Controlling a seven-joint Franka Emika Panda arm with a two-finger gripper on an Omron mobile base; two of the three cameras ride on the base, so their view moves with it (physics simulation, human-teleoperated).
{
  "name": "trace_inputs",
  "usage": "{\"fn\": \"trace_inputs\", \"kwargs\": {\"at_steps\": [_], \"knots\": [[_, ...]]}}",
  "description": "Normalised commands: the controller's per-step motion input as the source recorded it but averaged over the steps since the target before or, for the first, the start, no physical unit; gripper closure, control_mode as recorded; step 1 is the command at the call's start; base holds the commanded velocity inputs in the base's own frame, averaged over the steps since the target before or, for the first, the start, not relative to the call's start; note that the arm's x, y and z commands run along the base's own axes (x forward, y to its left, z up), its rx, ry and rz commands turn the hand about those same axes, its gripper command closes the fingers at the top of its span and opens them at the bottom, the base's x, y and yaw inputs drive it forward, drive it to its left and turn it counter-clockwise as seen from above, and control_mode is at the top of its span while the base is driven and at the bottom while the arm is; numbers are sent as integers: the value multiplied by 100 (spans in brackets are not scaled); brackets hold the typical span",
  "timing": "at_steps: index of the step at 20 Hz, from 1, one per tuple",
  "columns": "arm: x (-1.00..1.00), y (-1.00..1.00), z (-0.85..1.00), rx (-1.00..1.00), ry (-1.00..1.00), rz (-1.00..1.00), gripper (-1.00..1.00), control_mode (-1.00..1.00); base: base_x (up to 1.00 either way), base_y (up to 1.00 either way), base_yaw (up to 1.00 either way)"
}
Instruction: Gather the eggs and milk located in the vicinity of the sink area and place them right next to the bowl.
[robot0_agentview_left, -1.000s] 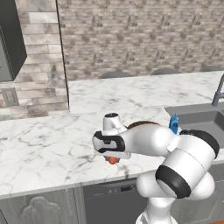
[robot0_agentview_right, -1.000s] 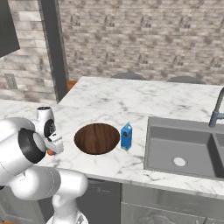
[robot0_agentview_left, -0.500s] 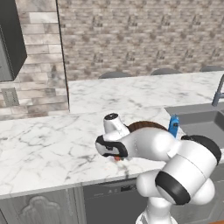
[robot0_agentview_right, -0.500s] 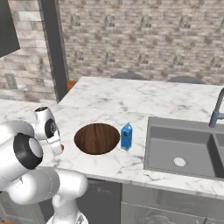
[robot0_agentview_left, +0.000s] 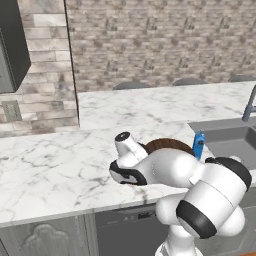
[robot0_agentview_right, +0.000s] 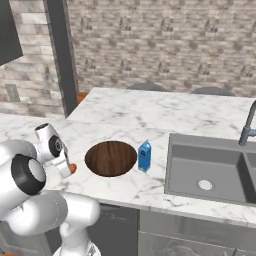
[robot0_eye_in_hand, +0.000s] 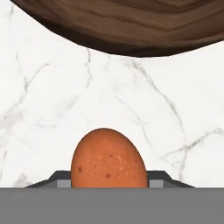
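My gripper (robot0_eye_in_hand: 109, 177) is shut on an orange-brown egg (robot0_eye_in_hand: 108, 161), which is held low over the marble counter (robot0_eye_in_hand: 52, 100). The dark-brown wooden bowl (robot0_eye_in_hand: 122, 22) lies just beyond it. From the right base view the egg (robot0_agentview_right: 73, 168) hangs at the gripper (robot0_agentview_right: 68, 170), a short gap left of the bowl (robot0_agentview_right: 111, 158). The blue milk carton (robot0_agentview_right: 144, 155) stands upright against the bowl's right side, between it and the sink (robot0_agentview_right: 210, 170). In the left base view my arm hides most of the bowl (robot0_agentview_left: 167, 145), and the milk carton (robot0_agentview_left: 198, 145) pokes up behind the arm.
A curved grey faucet (robot0_agentview_right: 247, 130) rises behind the sink. The counter's front edge (robot0_agentview_right: 150, 206) runs close below the bowl. A brick wall and a dark upper cabinet (robot0_agentview_left: 12, 45) stand at the left. Bare marble stretches behind the bowl.
The hand has sunk a little toward the counter beside the bowl, still shut on the egg. The bowl and the milk carton have not moved.
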Motion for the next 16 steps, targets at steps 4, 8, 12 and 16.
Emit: {"fn": "trace_inputs", "kwargs": {"at_steps": [4, 8, 12, 16], "knots": [[9, -9, 6, -14, -3, -2, 100, -100, 0, 0, 0], [1, -23, 0, 0, 0, -6, 100, -100, 0, 0, 0], [9, -26, 0, 0, 0, -2, 100, -100, 0, 0, 0], [16, -34, 0, -1, 0, 0, 100, -100, 0, 0, 0]]}}
